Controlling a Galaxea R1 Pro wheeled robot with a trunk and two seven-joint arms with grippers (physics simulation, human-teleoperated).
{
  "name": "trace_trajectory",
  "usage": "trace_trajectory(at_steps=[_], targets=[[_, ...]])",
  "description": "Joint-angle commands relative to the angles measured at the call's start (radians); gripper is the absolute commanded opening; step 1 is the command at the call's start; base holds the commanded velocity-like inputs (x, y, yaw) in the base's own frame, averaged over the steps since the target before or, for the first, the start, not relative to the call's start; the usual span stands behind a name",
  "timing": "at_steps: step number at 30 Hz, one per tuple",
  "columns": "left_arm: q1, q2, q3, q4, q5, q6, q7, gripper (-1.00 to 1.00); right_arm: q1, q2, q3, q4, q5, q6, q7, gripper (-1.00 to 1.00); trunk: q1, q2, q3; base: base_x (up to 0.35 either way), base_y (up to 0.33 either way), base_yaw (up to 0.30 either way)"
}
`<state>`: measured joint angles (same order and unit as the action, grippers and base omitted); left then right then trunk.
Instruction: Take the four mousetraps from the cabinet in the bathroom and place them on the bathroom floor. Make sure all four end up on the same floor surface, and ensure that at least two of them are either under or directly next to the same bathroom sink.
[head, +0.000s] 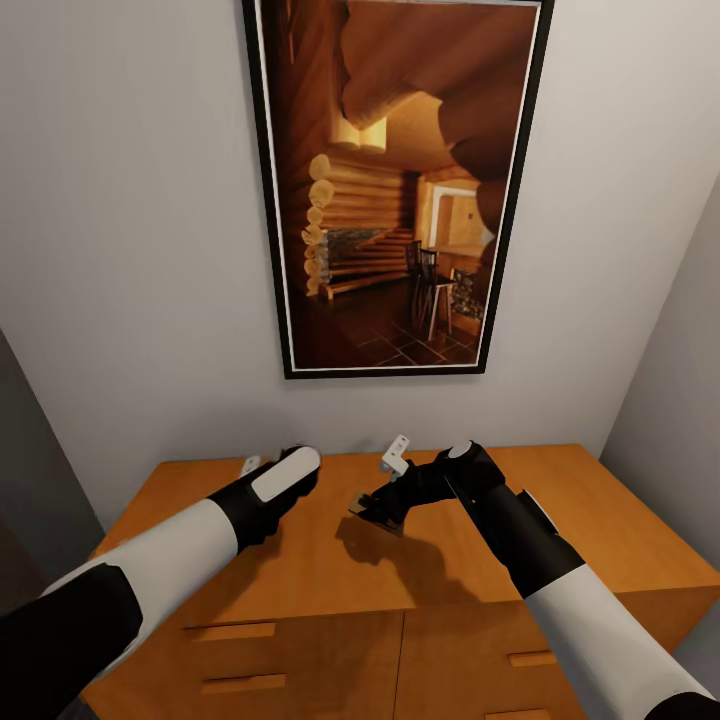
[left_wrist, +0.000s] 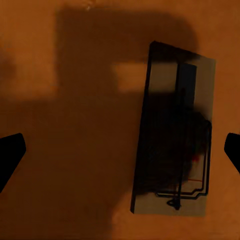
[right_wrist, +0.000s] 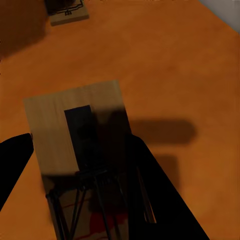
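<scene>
We find the right gripper (head: 372, 508) pinching one trap (right_wrist: 75, 135), held just above the cabinet (head: 600, 520) top. The left gripper (left_wrist: 120, 150) hangs spread over a second trap (left_wrist: 172, 135) lying flat on that top. In our judgement the pick-up stage is in hand; the next move calls for lowering the left fingers to straddle that trap squarely.

Orange-brown wooden cabinet (head: 560, 520), flat top, standing against a pale wall. Lying flat on top: one mousetrap (left_wrist: 175, 135), dark wire parts facing up. Second mousetrap (right_wrist: 67, 12) held in the right gripper, just above the top.
</scene>
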<state>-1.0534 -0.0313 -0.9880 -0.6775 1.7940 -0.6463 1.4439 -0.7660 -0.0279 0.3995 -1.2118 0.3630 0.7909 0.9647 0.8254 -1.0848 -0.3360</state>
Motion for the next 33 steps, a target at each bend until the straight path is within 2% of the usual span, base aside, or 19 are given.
trace_trajectory(at_steps=[1, 16, 33], targets=[[0.003, 0.0, -0.006, -0.004, 0.004, -0.004, 0.0, 1.0, -0.001, 0.0, 0.001, -0.002, 0.01, 0.002, 0.008, -1.0, 0.0, -0.001, -0.001, 0.0, 0.0, 0.0], [0.007, 0.002, -0.008, -0.023, 0.005, -0.003, -0.049, 1.0, -0.001, -0.001, 0.001, -0.002, 0.01, 0.002, 0.008, -1.0, 0.0, -0.001, -0.001, 0.0, 0.0, 0.0], [0.006, 0.002, -0.009, -0.024, 0.005, 0.0, -0.054, 1.0, -0.001, 0.0, 0.001, -0.002, 0.01, 0.002, 0.008, -1.0, 0.0, -0.001, -0.001, -0.082, 0.0, 0.0]])
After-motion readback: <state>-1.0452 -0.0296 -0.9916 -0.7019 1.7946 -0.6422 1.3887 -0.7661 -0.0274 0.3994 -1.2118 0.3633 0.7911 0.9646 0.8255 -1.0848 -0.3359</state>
